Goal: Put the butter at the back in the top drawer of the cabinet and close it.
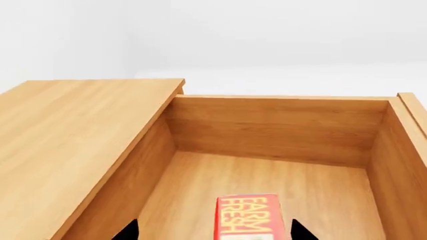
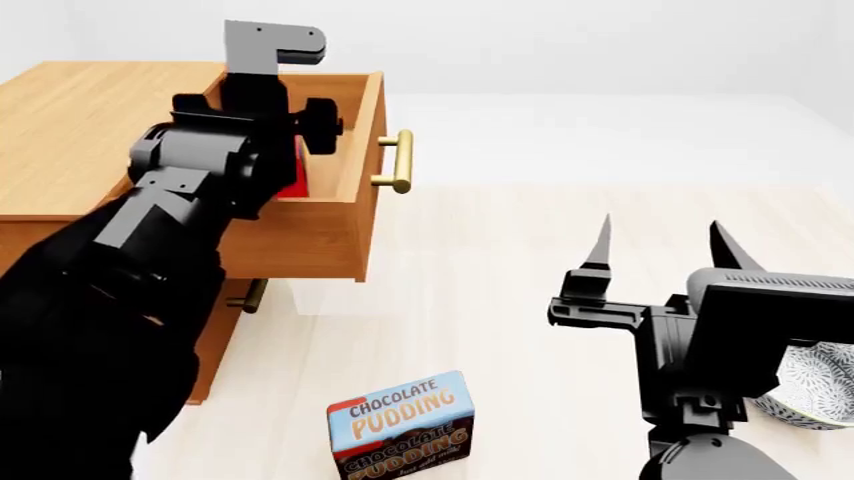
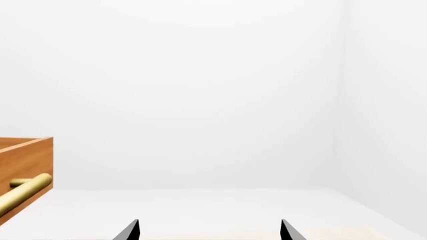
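Observation:
The top drawer of the wooden cabinet is pulled out, with its brass handle facing right. My left arm reaches down into it. In the left wrist view the red butter carton lies on the drawer floor, between the tips of my left gripper. The jaws stand wider than the carton, open, with a clear gap on one side. A red bit of the butter shows past my left arm in the head view. My right gripper is open and empty, held up above the floor.
A brown-and-blue Chocolate Pudding box stands on the floor in front of me. A patterned bowl shows at the right edge behind my right arm. A lower drawer's handle sits under the open drawer. The drawer handle also shows in the right wrist view.

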Robot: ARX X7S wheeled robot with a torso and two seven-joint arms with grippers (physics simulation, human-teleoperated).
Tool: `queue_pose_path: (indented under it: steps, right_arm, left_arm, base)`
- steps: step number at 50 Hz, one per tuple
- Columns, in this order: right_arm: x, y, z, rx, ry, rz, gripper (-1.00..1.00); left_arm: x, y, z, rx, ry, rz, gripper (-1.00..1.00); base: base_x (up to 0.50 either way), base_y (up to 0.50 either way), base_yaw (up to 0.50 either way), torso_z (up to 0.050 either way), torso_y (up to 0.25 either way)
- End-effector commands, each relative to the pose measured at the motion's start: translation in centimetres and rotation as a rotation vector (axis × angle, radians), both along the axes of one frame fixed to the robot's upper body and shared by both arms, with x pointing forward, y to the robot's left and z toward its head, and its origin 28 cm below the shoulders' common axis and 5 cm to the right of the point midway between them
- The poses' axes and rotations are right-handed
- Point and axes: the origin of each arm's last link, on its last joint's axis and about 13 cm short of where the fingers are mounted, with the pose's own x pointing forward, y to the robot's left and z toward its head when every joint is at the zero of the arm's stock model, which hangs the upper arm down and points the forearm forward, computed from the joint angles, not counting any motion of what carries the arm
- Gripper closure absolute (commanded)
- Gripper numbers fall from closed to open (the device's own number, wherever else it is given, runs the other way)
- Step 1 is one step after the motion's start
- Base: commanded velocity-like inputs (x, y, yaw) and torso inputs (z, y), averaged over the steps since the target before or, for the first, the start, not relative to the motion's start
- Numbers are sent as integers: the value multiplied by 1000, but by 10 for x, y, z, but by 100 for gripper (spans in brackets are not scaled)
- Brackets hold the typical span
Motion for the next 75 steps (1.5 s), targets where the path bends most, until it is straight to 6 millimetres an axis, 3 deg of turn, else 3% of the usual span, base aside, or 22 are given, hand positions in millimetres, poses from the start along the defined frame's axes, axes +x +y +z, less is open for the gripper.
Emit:
queue_pose_path:
  steps: [1,14,23,33,43,56,68,75]
  right_arm:
    - [1,1,-1,1,3,3,-100]
    - [3,1,-3,4,6,5,-100]
    - [3,1,-3,4,7,8,-100]
    - [1,1,0,5,2,9,-100]
    - [-1,0,1,8,-2,12,-100]
    - [-4,-1,0,14,0,17,-100]
    - [-5,-1,-1,14,3,19,-100]
    - [-7,1,-1,11,4,25,-100]
  left_arm:
    - [1,0,16,-4,-90,12,-100]
    - [-23,-7,45,-62,-284,-68,-100]
    - [-39,-17,45,-42,-349,-180,-100]
    - [-56,-44,37,-23,-409,-372,-100]
    - [-83,-81,12,13,-421,-560,-100]
    - [-124,-119,-45,69,-408,-808,-100]
    - [-140,-130,-68,42,-382,-893,-100]
    - [-138,-132,-80,12,-352,-906,-100]
  base:
    - [0,0,0,0,0]
    - [0,0,0,0,0]
    - [0,0,0,0,0]
    - [0,0,0,0,0]
    - [0,0,0,0,0]
    - [0,0,0,0,0]
    - [0,0,0,0,0]
    - [0,0,0,0,0]
